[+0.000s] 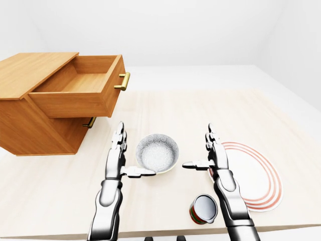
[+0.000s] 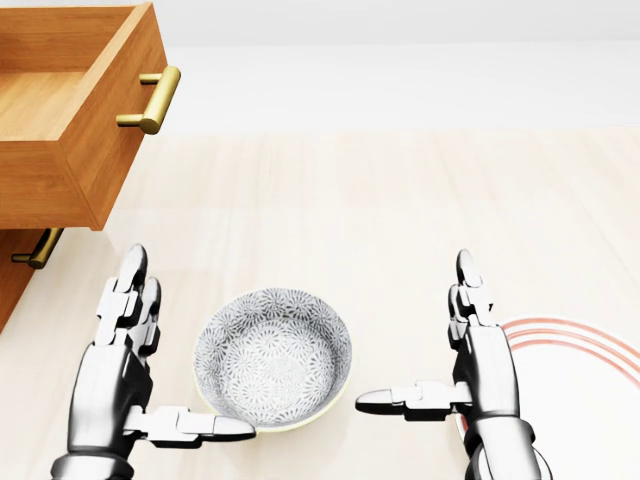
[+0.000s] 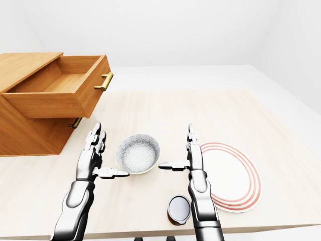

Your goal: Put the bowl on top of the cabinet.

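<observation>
A grey patterned bowl (image 2: 272, 358) with a cream rim sits upright on the pale wooden table (image 2: 380, 220). My left hand (image 2: 188, 348) is open at its left, fingers straight up, and the thumb lies against the bowl's lower left rim. At the bowl's right, my right hand (image 2: 412, 330) is open too, its thumb tip a short gap from the rim. The wooden cabinet (image 1: 31, 73) stands at the upper left of the left-eye view. Its flat top is bare and its top drawer (image 1: 75, 95) is pulled out and empty.
A white plate with red rings (image 1: 253, 175) lies right of my right hand. A red open-topped can (image 1: 203, 209) stands near the table's bottom edge, just left of my right forearm. A second, shut drawer's brass handle (image 1: 90, 122) shows under the open drawer.
</observation>
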You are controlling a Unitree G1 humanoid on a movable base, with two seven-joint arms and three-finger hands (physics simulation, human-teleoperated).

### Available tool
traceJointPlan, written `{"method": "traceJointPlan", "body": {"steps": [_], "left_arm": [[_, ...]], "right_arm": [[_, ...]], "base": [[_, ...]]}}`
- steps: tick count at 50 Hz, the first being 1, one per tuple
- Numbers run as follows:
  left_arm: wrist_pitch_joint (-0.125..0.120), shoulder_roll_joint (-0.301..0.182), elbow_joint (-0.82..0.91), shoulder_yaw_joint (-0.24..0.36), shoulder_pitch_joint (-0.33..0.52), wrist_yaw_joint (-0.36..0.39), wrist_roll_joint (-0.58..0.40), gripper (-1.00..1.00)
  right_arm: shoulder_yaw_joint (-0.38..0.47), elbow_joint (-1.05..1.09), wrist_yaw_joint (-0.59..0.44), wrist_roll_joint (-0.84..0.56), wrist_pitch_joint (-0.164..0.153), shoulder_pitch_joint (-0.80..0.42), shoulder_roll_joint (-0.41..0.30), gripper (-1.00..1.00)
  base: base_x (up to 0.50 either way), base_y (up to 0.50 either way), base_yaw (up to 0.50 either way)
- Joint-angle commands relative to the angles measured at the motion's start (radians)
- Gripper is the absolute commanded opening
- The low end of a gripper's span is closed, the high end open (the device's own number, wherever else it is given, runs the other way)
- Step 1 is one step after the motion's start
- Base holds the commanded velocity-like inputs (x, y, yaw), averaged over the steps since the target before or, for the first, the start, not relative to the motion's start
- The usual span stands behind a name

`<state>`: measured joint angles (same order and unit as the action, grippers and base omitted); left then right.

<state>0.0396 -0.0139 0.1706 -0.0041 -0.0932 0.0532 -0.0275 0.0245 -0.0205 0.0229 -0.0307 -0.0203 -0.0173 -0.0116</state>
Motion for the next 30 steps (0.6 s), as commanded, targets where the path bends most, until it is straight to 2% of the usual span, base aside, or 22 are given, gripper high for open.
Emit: {"method": "traceJointPlan", "body": {"steps": [1,2,5,10,17,28,30], "left_arm": [[0.048,0.002,0.046,-0.071,-0.065,0.001,-0.146,1.0],[0.048,-0.002,0.047,-0.087,-0.074,-0.009,-0.188,1.0],[0.048,-0.003,0.048,-0.093,-0.078,-0.009,-0.202,1.0],[0.048,-0.015,0.072,-0.135,-0.11,-0.031,-0.307,1.0],[0.048,-0.027,0.103,-0.174,-0.153,-0.035,-0.374,1.0],[0.048,-0.031,-0.034,-0.166,-0.107,-0.106,-0.487,1.0],[0.048,-0.038,-0.08,-0.161,-0.093,-0.149,-0.546,1.0]], "right_arm": [[0.001,-0.023,0.011,0.0,0.014,-0.008,-0.001,1.0],[0.002,-0.028,0.011,0.002,0.016,-0.01,-0.001,1.0],[0.002,-0.029,0.012,0.001,0.016,-0.011,-0.001,1.0],[0.005,-0.053,0.014,0.002,0.028,-0.02,-0.002,1.0],[0.003,-0.065,0.016,0.003,0.03,-0.026,-0.002,1.0],[-0.001,-0.062,0.012,0.0,0.03,-0.024,-0.001,1.0],[-0.003,-0.065,0.012,-0.002,0.031,-0.024,0.0,1.0]], "base": [[0.0,0.0,0.0],[0.0,0.0,0.0],[0.0,0.0,0.0],[0.0,0.0,0.0],[0.0,0.0,0.0],[0.0,0.0,0.0],[0.0,0.0,0.0]]}}
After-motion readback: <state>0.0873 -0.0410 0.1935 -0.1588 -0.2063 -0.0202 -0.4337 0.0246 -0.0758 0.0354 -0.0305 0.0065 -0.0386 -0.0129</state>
